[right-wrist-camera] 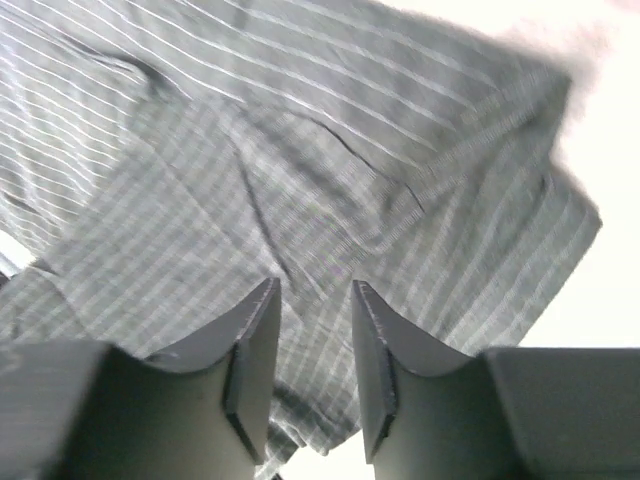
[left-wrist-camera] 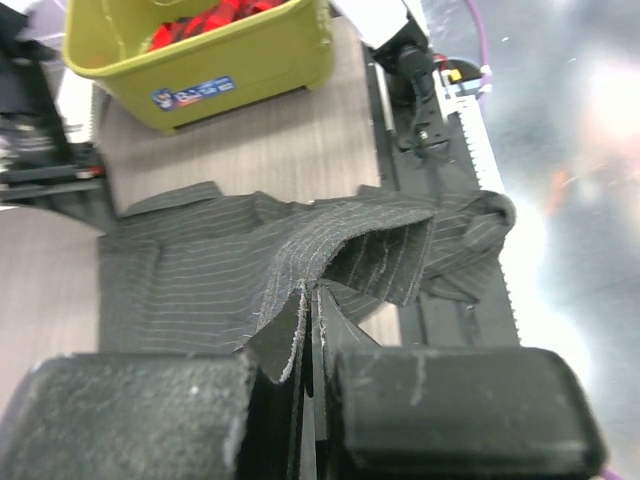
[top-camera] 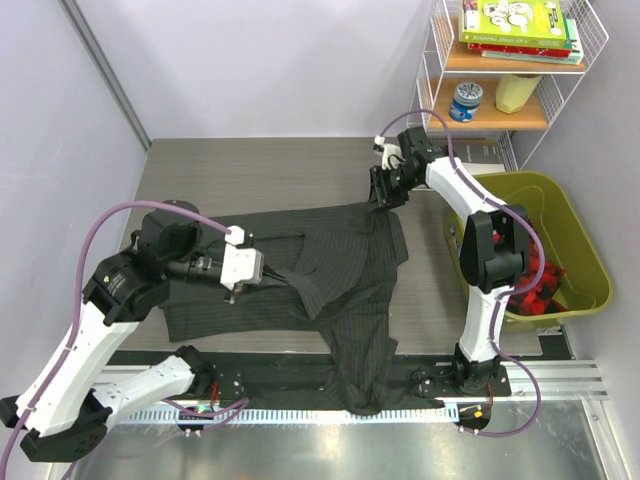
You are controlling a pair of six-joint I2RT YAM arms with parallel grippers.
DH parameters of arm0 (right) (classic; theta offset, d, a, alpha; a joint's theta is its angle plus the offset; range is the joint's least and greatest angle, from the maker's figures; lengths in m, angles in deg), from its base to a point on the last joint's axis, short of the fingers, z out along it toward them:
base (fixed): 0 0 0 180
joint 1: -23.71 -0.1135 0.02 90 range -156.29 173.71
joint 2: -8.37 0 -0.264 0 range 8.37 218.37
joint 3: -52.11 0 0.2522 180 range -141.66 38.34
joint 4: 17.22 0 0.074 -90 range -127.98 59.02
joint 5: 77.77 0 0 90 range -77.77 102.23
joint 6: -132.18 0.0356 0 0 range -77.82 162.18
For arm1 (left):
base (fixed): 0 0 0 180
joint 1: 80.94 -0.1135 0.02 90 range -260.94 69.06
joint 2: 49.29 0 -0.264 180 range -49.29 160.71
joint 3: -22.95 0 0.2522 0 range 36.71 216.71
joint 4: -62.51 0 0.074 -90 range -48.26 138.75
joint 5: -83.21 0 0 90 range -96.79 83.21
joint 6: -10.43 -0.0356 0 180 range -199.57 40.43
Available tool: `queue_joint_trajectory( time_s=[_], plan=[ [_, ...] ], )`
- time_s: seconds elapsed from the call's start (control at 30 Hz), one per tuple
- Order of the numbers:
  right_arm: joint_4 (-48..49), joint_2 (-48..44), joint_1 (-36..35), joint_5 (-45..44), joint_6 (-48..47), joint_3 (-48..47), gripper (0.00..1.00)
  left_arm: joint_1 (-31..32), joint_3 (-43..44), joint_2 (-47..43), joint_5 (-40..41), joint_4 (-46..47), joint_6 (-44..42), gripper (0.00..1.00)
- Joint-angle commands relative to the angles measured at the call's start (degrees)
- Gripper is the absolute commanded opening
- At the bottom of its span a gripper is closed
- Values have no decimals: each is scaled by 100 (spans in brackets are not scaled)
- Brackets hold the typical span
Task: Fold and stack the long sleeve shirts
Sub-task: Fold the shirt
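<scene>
A dark pinstriped long sleeve shirt [top-camera: 340,270] lies spread across the middle of the table, and one part [top-camera: 365,380] hangs over the near edge. My left gripper [top-camera: 272,274] is shut on a cloth edge and holds a fold of the shirt [left-wrist-camera: 370,255] raised above the flat part. In the left wrist view the gripper [left-wrist-camera: 312,305] has cloth pinched between its pads. My right gripper [top-camera: 385,195] is over the shirt's far right corner. In the right wrist view the gripper [right-wrist-camera: 312,295] is open, with pinstriped cloth [right-wrist-camera: 330,150] close beneath it.
An olive-green bin [top-camera: 585,250] holding red items stands to the right of the shirt, and it also shows in the left wrist view [left-wrist-camera: 210,70]. A wire shelf [top-camera: 510,70] with books and jars stands at the back right. A metal rail [top-camera: 300,405] runs along the near edge.
</scene>
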Motion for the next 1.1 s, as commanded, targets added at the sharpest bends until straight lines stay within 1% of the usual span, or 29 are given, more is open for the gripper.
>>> queue_joint_trajectory(
  time_s=[0.0,0.03,0.13,0.17,0.27,0.33,0.53,0.6,0.67,0.8,0.83,0.9,0.93,0.97,1.0,1.03,1.07],
  plan=[
    [187,153,-309,297,-43,-351,37,-13,145,96,-367,389,605,0],
    [266,223,-379,297,-17,-316,33,-13,180,105,-367,417,650,0],
    [433,549,-415,174,-16,-272,32,-13,312,131,-288,435,694,0],
    [434,636,-424,-9,-25,-281,30,-13,339,140,-192,434,711,0],
    [460,926,-406,-378,-297,-210,29,-13,444,149,-34,452,860,0],
    [460,1111,-397,-459,-438,-149,29,-13,470,140,98,601,1001,0],
    [355,1069,-389,-398,-544,-140,29,-31,567,193,845,654,1221,0],
    [241,954,-389,-266,-570,-227,32,-31,489,140,968,707,1239,0],
    [153,788,-389,-187,-596,-324,37,-31,322,61,1100,916,1326,0],
    [-32,515,-389,42,-746,-518,44,-31,233,113,2056,1322,1747,0],
    [-41,488,-415,86,-763,-518,45,-31,216,157,2746,1374,1984,0],
    [-155,531,-424,112,-860,-614,46,-40,67,236,3418,1427,2108,0],
    [-225,567,-424,121,-886,-658,47,-48,-12,263,4100,1445,2231,0],
    [-347,610,-433,156,-930,-711,47,-83,-100,272,4281,1463,2249,0],
    [-418,680,-433,200,-983,-816,48,-205,-370,272,4430,1550,2250,0],
    [-471,699,-441,226,-992,-860,51,-285,-512,246,4667,1629,2258,0],
    [-524,699,-424,261,-1018,-878,52,-373,-679,237,4695,1717,2284,0]
  ],
)
